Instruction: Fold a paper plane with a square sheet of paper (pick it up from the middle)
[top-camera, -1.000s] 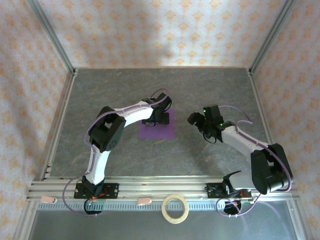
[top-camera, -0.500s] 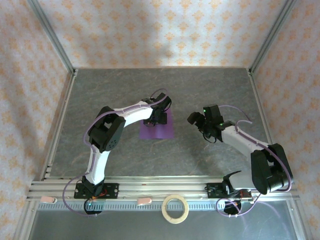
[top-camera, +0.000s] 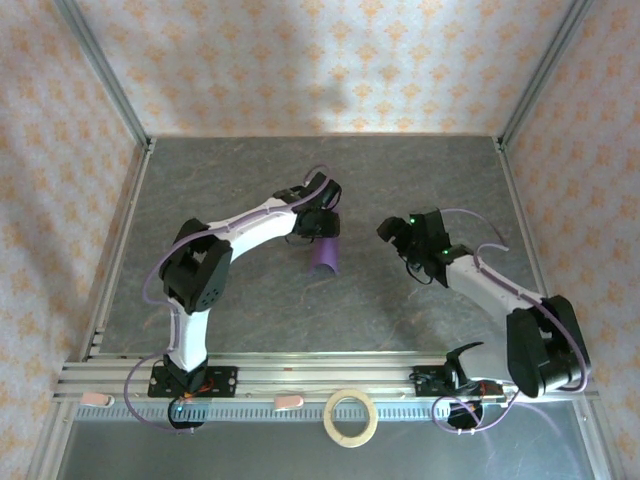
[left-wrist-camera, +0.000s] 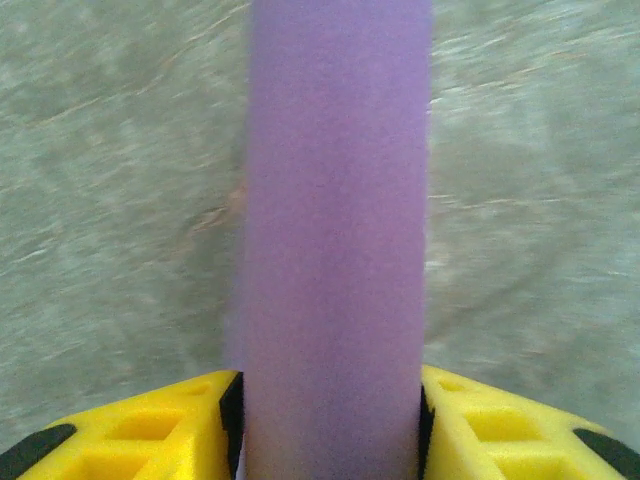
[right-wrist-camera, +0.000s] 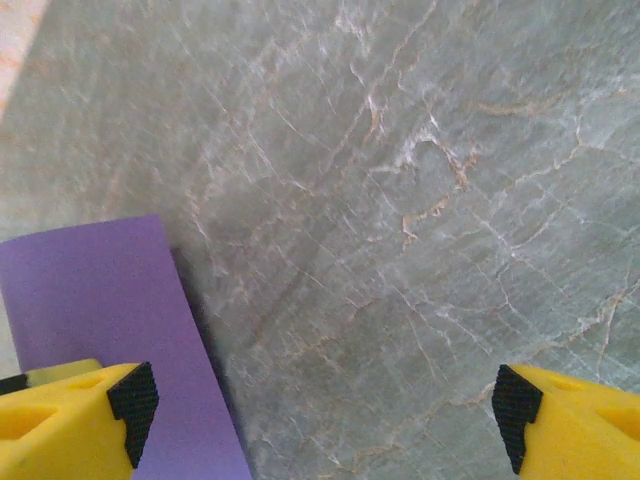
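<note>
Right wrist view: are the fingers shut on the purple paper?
No, the fingers stand wide apart over bare table, with the paper at one side.

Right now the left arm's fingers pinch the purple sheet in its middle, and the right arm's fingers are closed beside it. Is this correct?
Not quite. The right fingers are open, not closed: the right wrist view shows them wide apart above the table. The rest is correct: the left fingers pinch the purple sheet in its middle, with the right arm beside it.
</note>
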